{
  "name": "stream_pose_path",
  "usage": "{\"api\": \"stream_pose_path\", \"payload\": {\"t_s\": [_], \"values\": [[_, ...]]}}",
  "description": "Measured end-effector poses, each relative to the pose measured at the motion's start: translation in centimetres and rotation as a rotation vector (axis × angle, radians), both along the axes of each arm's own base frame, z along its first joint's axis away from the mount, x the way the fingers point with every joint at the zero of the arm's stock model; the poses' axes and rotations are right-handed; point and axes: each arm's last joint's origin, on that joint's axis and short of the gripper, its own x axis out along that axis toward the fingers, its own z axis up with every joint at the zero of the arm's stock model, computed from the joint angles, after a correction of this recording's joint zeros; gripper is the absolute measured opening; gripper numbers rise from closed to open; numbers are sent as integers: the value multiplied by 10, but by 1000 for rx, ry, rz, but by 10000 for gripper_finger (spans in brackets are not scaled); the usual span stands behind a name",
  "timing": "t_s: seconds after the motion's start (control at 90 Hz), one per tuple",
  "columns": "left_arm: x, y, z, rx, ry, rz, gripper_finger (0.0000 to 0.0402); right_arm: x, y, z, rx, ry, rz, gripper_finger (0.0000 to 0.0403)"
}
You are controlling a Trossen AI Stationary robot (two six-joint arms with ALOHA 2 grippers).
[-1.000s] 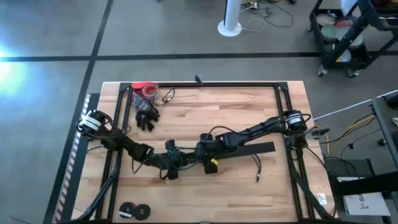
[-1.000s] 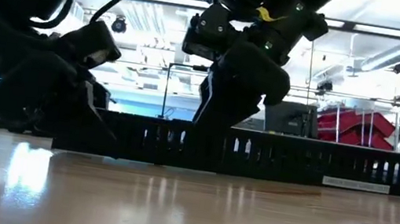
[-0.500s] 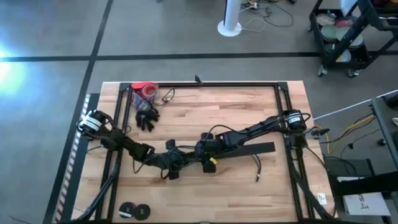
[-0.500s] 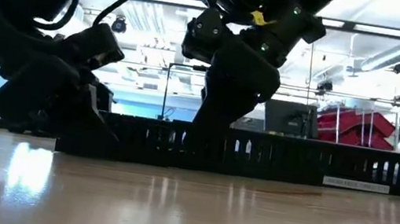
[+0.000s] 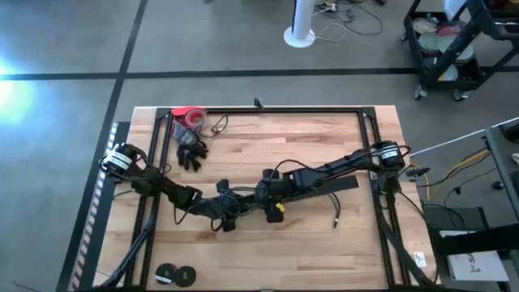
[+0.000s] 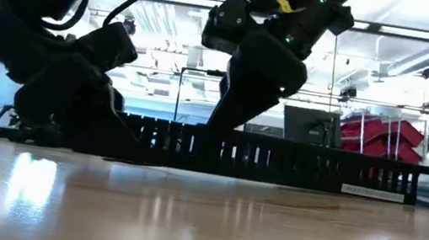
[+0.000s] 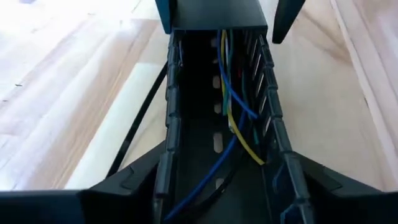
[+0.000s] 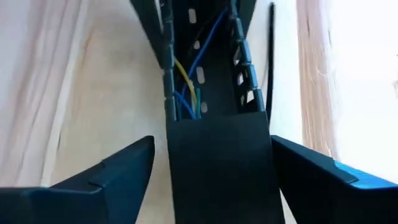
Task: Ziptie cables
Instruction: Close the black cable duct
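Since the earlier frame, slotted duct's right end has swung toward the back. Cables (image 7: 233, 106) lie inside, along its length. Left gripper (image 5: 225, 217) straddles it near its left end, right gripper (image 5: 270, 207) near its middle, fingers apart.

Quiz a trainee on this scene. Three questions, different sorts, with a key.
1. True or false: the wires lie inside the slotted black channel.
2. Which thing lies just beyond the black glove on the table? A) a red roll B) a blue cup C) a white plate
3. Fill in: the left gripper and the right gripper each straddle the ____.

Key: 1 true; 2 A; 3 channel.
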Motion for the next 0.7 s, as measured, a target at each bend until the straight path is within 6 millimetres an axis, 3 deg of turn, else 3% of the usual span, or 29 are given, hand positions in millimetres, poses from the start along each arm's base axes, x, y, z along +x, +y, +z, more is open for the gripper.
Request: {"api": "stream_pose_path", "payload": {"t_s": [0.178, 0.411, 0.7], "values": [[0, 0, -1, -4, 8, -11, 223, 1, -4, -2, -6, 2, 7, 288], [-1, -1, -1, -8, 14, -18, 218, 2, -7, -2, 21, -5, -4, 217], [1, -1, 0, 0, 21, -18, 218, 5, -7, -2, 62, -39, 0, 216]]}}
